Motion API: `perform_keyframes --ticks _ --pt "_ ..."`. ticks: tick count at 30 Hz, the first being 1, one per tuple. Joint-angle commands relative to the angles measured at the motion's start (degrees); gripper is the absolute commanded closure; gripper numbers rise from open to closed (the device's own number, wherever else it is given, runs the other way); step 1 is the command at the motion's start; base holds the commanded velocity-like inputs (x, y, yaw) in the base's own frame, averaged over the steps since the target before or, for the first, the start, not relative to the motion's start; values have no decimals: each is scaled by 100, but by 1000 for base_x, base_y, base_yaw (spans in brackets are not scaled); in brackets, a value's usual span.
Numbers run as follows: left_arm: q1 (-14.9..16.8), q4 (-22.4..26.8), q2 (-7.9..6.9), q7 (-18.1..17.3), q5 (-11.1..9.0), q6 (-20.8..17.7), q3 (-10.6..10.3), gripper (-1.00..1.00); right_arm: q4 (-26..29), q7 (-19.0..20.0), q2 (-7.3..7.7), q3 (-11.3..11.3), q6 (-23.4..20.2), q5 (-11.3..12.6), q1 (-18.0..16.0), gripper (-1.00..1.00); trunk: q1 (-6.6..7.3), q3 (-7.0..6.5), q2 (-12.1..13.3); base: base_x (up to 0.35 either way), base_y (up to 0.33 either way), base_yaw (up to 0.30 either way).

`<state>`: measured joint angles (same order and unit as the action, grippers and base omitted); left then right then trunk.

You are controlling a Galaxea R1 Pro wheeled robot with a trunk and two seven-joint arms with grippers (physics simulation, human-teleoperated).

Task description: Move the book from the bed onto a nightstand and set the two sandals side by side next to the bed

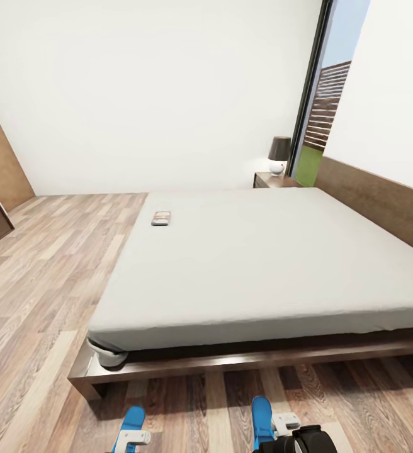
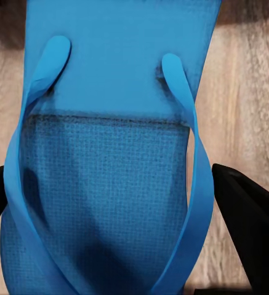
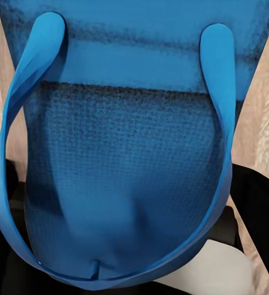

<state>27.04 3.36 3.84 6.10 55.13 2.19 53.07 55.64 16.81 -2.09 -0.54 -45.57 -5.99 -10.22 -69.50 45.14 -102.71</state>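
Standing at the side of the big low bed (image 1: 263,264) with its pale grey mattress and dark wood frame, the robot carries a bright blue flat sandal (image 1: 131,420) at seven o'clock and its twin (image 1: 261,420) at five. Left fingers (image 2: 248,233) straddle the first sole (image 2: 109,153), but whether they are clenched on it I cannot tell. The right wrist view shows the other sole (image 3: 128,160) the same way. Both soles run lengthwise toward the bed. The small dark paperback book (image 1: 161,218) lies at eleven o'clock, nearer the left arm, and the glossy brown nightstand (image 1: 274,181) at one.
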Motion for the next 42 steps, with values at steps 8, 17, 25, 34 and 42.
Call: perform_keyframes --ticks 8,17,25,34,42 --pt "3 -2 -1 23 68 15 46 100 8 41 -4 1 -22 -60 1 100 1 5 -2 0 72 -1" --pt "3 -2 7 23 68 17 46 100 8 41 -9 1 -22 -63 3 100 1 5 -2 0 63 0" --pt "3 -2 12 23 68 29 46 100 8 41 -4 3 -22 -60 3 100 1 5 -2 0 5 0" --pt "5 -2 17 23 64 37 46 100 28 41 -2 10 -22 -53 0 100 -131 113 -243 0 0 0" --pt "22 6 18 17 56 29 52 100 88 41 5 17 -35 -61 -2 100 -307 256 -564 0 0 0"
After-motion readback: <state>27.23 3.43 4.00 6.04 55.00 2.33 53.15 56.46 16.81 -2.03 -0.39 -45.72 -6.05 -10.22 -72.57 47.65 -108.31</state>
